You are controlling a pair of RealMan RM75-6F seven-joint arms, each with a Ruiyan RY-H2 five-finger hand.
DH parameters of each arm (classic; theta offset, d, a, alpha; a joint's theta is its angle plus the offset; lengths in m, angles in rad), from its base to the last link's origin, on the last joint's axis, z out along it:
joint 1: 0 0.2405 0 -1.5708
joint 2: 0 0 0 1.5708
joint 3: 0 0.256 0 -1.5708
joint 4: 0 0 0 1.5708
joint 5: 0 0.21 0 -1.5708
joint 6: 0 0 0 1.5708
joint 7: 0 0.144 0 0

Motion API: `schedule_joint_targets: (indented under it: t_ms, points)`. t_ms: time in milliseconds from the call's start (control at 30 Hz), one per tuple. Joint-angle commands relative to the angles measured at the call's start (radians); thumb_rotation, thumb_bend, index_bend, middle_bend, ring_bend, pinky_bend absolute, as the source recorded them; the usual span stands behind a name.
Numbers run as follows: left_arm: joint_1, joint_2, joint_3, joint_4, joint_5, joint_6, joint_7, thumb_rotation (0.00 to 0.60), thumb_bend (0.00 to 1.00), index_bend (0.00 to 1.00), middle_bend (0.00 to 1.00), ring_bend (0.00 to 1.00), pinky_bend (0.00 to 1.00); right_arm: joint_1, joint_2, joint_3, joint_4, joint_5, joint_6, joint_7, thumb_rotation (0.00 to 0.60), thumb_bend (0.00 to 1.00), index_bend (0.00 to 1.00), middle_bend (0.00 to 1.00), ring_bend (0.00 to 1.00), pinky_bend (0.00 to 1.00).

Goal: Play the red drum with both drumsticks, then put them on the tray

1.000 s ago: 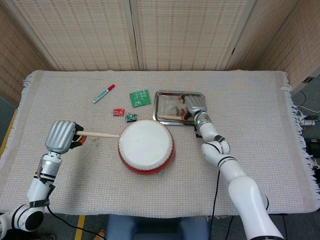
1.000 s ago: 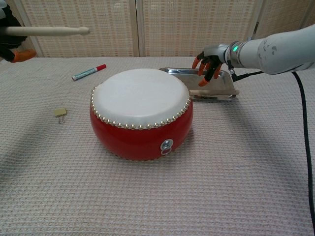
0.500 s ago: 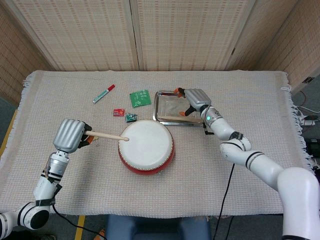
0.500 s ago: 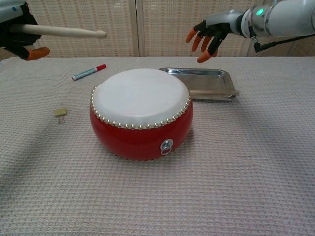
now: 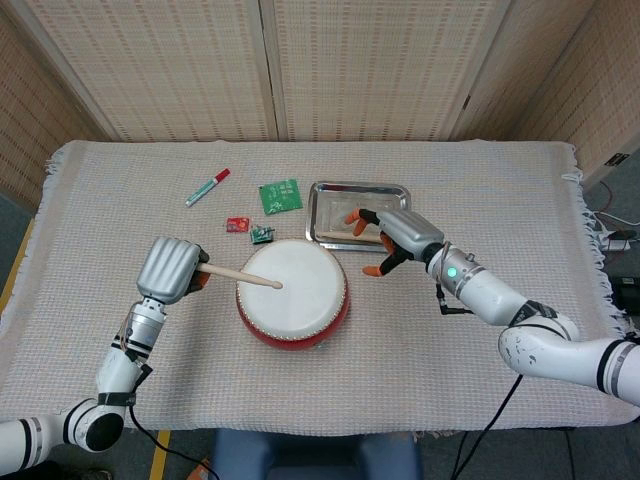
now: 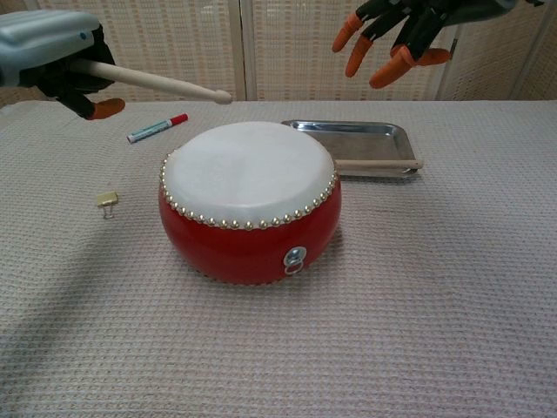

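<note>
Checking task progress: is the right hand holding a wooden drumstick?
No, the right hand hangs empty with fingers spread; one wooden drumstick lies on the metal tray.

The red drum (image 6: 250, 239) has a glossy lacquered shell, a smooth matt white skin ringed by shiny metal studs, and a metal ring handle. The drumstick (image 6: 152, 79) in the left hand (image 6: 54, 59) is pale, bare wood, as is the second drumstick (image 6: 376, 164) on the tray (image 6: 361, 132), which is polished, mirror-bright metal. Both hands wear smooth grey casings; the right hand (image 6: 400, 30) shows orange rubbery fingertips (image 6: 352, 57). The tablecloth (image 6: 418, 305) is coarse woven cloth, matt
</note>
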Motion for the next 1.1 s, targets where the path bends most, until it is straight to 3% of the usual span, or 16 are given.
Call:
schedule_joint_targets:
  t_ms: [33,333,700,1100]
  points:
    - [-0.032,-0.028,-0.013,-0.017,-0.051,0.0,0.065,0.6,0.41,0.95,1.0,0.98,1.0,0.045,-0.022,-0.023,-0.01,0.025,-0.009,-0.027,0.6,0.12,0.22,0.29,0.79,0.86]
    - [-0.069,-0.053,-0.025,-0.024,-0.133,0.017,0.148,0.6,0.41,0.93,1.0,0.98,1.0,0.158,-0.103,-0.08,-0.008,0.116,0.029,-0.094,0.6,0.01,0.14,0.29,0.83,0.95]
    - [-0.09,-0.076,-0.02,-0.026,-0.181,0.033,0.179,0.6,0.41,0.93,1.0,0.98,1.0,0.218,-0.182,-0.095,-0.009,0.174,0.112,-0.13,0.6,0.0,0.11,0.29,0.83,0.95]
    - [-0.115,-0.1,-0.036,-0.032,-0.237,0.041,0.168,0.6,0.41,0.93,1.0,0.98,1.0,0.243,-0.317,-0.081,0.02,0.212,0.271,-0.2,0.6,0.0,0.26,0.33,0.82,0.95]
